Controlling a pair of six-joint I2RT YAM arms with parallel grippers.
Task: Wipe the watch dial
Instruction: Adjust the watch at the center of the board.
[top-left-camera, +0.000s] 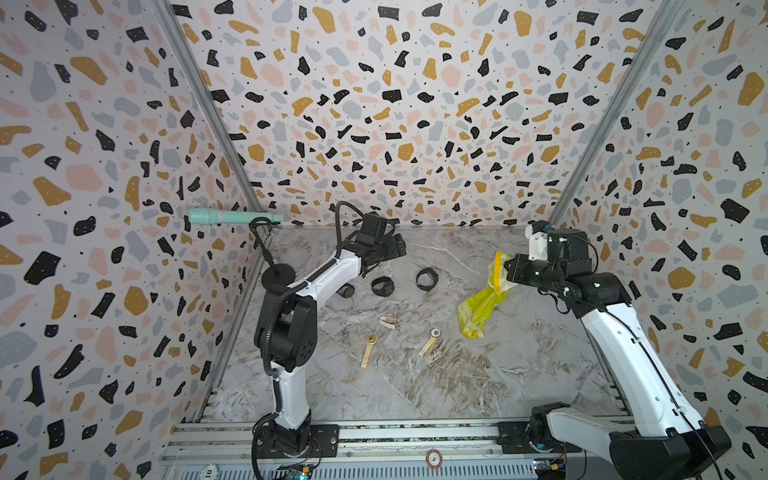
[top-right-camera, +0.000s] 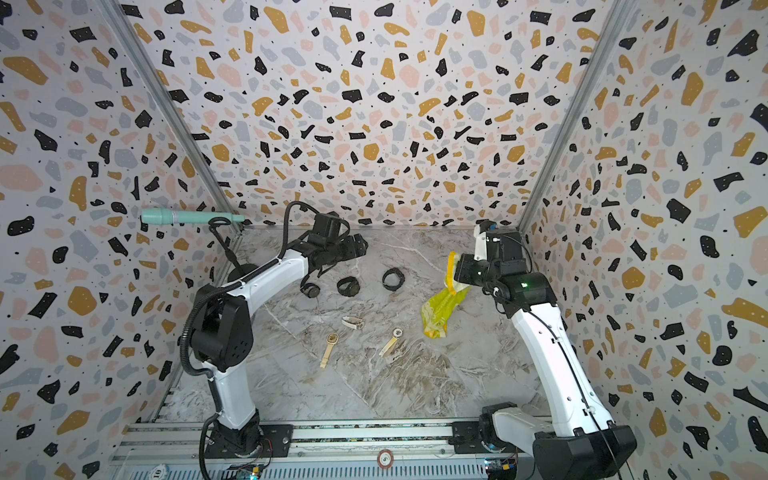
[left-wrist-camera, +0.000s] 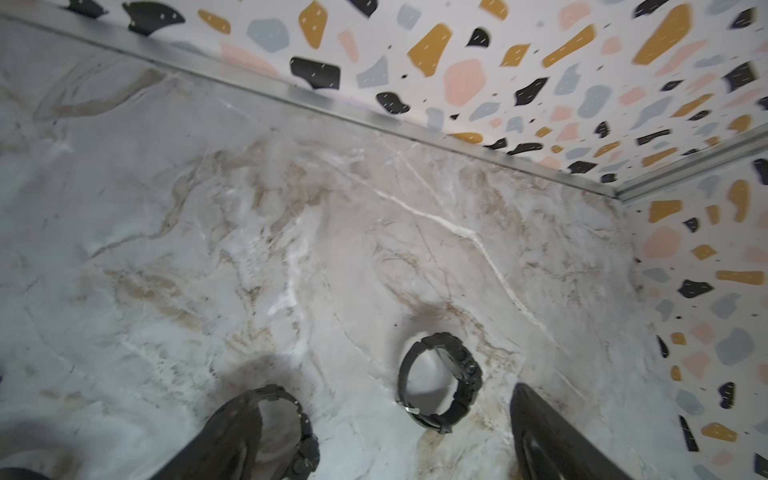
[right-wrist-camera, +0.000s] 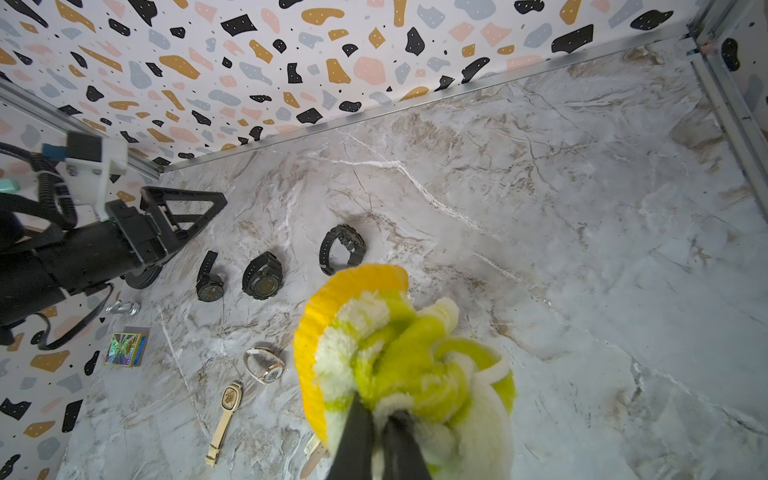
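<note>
Three black watches lie in a row at the back of the marble table (top-left-camera: 415, 386): one (top-left-camera: 345, 290) by my left arm, a middle one (top-left-camera: 382, 286) and a right one (top-left-camera: 427, 279). My left gripper (top-left-camera: 398, 246) hovers open above and behind them. In the left wrist view the left gripper (left-wrist-camera: 384, 395) has the right black watch (left-wrist-camera: 440, 382) between its fingers' lines, and another black watch (left-wrist-camera: 291, 432) sits partly behind one finger (left-wrist-camera: 232, 436). My right gripper (top-left-camera: 505, 266) is shut on a yellow-green cloth (top-left-camera: 478, 309), which hangs down to the table; its jaws (right-wrist-camera: 382, 419) pinch the cloth (right-wrist-camera: 399, 353).
Three pale gold watches (top-left-camera: 390, 322) (top-left-camera: 369, 347) (top-left-camera: 430, 340) lie nearer the front. A teal microphone (top-left-camera: 232, 216) on a black stand (top-left-camera: 277, 275) is in the back left corner. A small shiny card box (right-wrist-camera: 126, 349) lies by the left wall. Patterned walls enclose three sides.
</note>
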